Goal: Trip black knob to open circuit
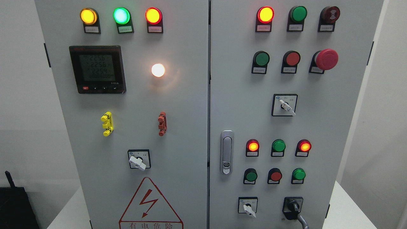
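Note:
The black knob (293,207) sits at the lower right of the grey cabinet's right door (334,127), with a grey stem running from it down to the bottom edge of the picture. Its black handle points roughly downward. Neither of my hands shows anywhere in the head view, and no arm enters from the left or the right.
Three white selector switches (137,163) (249,210) (286,107) stand on the two doors. A red mushroom button (326,59), lit lamps (265,14), a door latch (226,152) and a digital meter (97,69) also sit on the cabinet. A dark object (14,206) stands lower left.

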